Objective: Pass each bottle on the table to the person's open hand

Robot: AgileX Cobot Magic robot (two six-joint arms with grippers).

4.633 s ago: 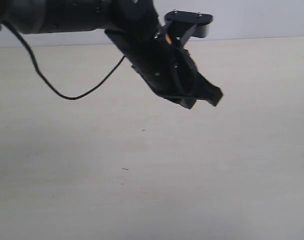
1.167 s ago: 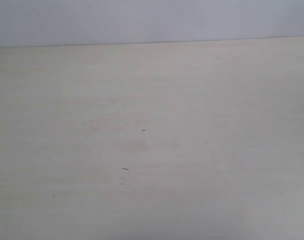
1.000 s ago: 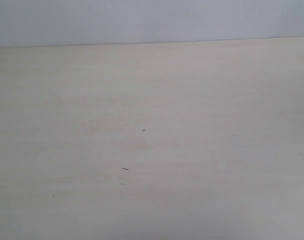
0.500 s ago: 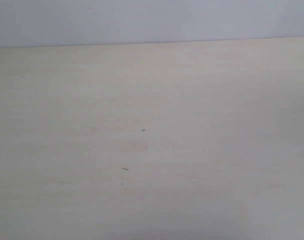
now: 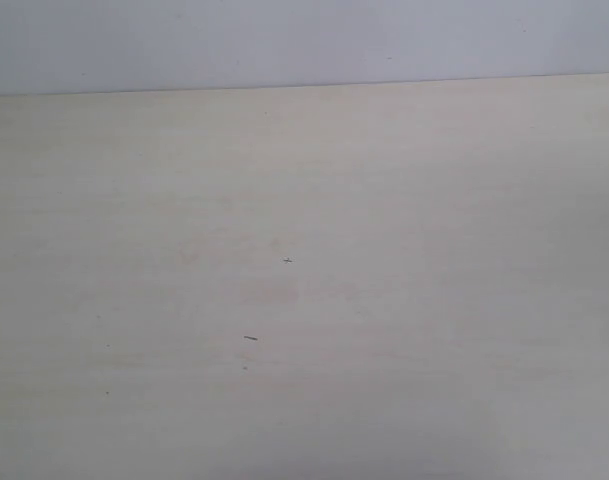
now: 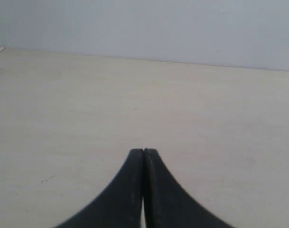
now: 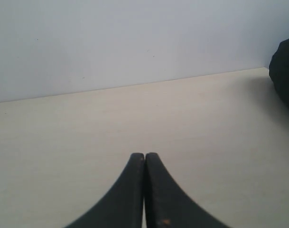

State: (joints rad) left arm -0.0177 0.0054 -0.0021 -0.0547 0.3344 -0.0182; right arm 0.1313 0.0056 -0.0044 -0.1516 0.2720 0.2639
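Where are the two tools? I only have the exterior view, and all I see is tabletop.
Observer: The left tool is shut over the table, tips pressed together, nothing between them.
Operator: And the right one?
Observer: The right tool is shut too, and empty.
Operator: Any bottles or a hand?
Observer: None in either wrist view; a dark shape sits at the right wrist view's edge, too cropped to identify.

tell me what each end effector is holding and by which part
Nothing is held. The left end effector and the right end effector are both shut, jaws pressed together with nothing between them.
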